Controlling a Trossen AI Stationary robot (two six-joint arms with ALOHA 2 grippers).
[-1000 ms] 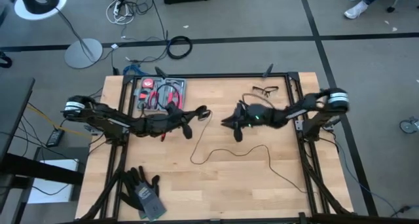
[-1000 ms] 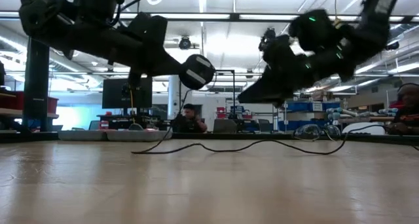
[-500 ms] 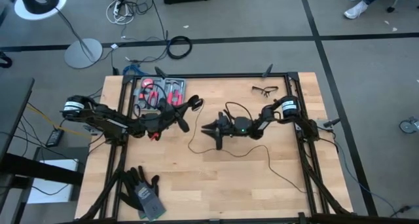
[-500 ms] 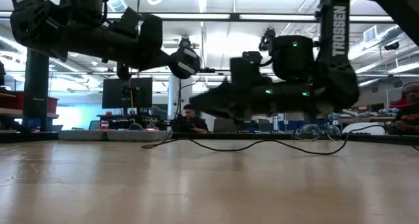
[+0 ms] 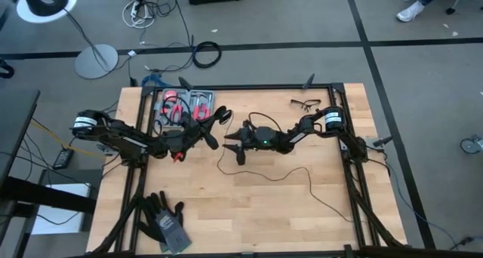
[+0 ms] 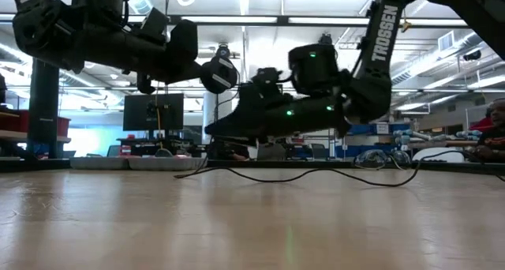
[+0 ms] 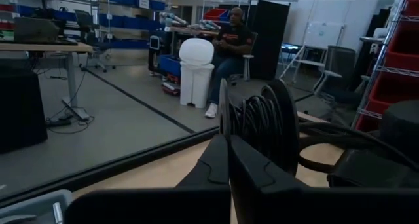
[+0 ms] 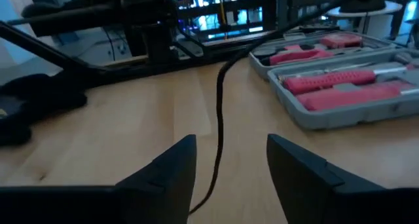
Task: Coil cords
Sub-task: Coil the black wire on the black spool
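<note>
While left end effector (image 5: 219, 116) pinches cord (image 5: 302, 179), right end effector (image 5: 235, 141) gapes.

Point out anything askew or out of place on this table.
The thin black cord sprawls in loose bends across the wooden table instead of lying coiled. The left gripper holds its puck in the air, and the right gripper hangs open over the cord.

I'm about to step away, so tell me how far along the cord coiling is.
Partway. Many turns look wound around the puck that the left pincer holds shut above the table. Now the right pincer is open with the cord running between its fingers, not gripped. A length of cord still trails loose across the table toward its right edge, so some of the winding is left.
</note>
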